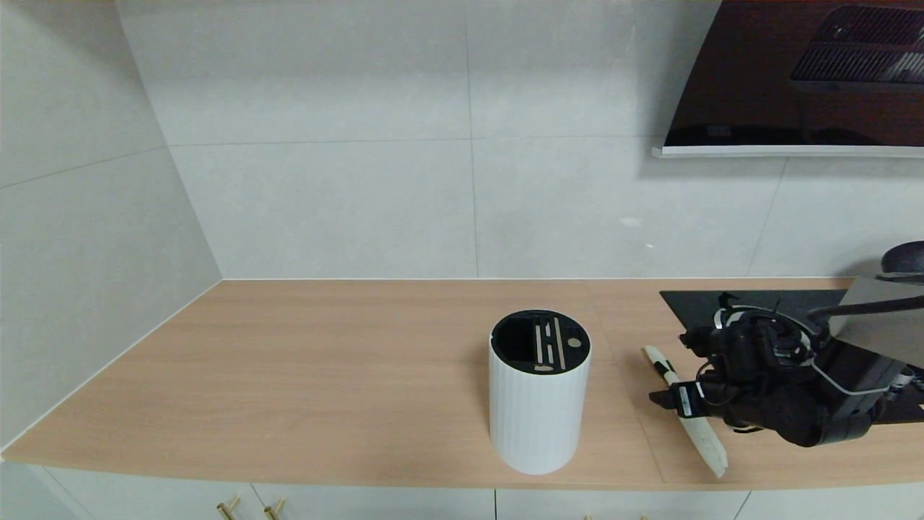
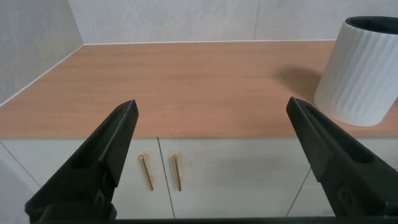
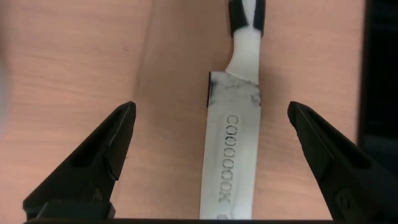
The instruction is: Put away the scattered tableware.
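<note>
Knife lies flat on the bench, right of the holder and apart from it, just left of the black cooktop. Its handle end points toward the back wall and its blade tip lies near the bench's front edge. White blade with grey marbling, white handle with black band.

Right pincer is over the knife, fingers spread apart, nothing gripped. In the right wrist view the blade sits in the gap between the two fingers, closer to the right-hand one, on bare wood. In the head view the right pincer straddles the knife around where handle meets blade. Cannot tell if the tips touch the bench.

Holder: white ribbed cylinder, upright, black top insert with one big opening, narrow slots and a small round hole. Stands mid-bench toward the front edge.

Left pincer fingers wide apart, empty. It hangs in front of the bench's front edge, off to the holder's left and well apart from it. White cabinet doors with two gold handles are below.

Dark range hood on the tiled wall, upper right.
</note>
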{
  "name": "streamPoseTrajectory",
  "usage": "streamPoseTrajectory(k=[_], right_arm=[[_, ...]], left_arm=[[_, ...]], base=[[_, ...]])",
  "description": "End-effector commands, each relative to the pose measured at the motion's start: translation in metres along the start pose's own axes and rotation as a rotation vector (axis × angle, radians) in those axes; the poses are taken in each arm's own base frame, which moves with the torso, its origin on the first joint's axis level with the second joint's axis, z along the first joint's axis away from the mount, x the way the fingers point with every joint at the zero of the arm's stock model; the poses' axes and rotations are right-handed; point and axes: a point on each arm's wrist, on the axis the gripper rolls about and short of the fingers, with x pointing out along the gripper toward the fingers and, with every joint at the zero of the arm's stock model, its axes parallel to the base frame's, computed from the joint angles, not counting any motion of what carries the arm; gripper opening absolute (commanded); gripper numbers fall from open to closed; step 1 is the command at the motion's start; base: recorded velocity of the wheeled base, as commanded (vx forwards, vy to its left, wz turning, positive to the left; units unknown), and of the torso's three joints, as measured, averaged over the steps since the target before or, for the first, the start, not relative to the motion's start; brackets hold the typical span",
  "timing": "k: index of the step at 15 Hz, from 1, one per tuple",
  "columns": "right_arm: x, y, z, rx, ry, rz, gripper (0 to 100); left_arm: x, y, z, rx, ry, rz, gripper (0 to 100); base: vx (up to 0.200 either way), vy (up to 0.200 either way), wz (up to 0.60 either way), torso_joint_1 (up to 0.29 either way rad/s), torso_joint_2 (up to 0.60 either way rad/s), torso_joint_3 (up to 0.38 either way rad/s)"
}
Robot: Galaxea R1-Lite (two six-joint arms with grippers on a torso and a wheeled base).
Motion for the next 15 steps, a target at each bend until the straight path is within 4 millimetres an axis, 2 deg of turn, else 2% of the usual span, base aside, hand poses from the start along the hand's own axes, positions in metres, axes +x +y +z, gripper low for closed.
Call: streamPoseTrajectory(k=[1, 9, 10, 15], right_arm=[[0.016, -0.001, -0.012, 0.002, 0.021, -0.006, 100], [0.026, -0.007, -0.015, 0.014, 0.024, -0.036, 100], [0.026, -0.007, -0.015, 0.014, 0.026, -0.036, 0], [0.030, -0.007, -0.018, 0.012, 0.037, -0.036, 0]], left_arm=[[0.000, 0.000, 0.000, 0.000, 0.000, 0.000, 100], [0.000, 0.000, 0.000, 0.000, 0.000, 0.000, 100], [0.000, 0.000, 0.000, 0.000, -0.001, 0.000, 100], [0.000, 0.000, 0.000, 0.000, 0.000, 0.000, 100]], base=[[0.000, 0.000, 0.00, 0.000, 0.00, 0.000], [0.000, 0.000, 0.00, 0.000, 0.00, 0.000], [0.000, 0.000, 0.00, 0.000, 0.00, 0.000], [0.000, 0.000, 0.00, 0.000, 0.00, 0.000]])
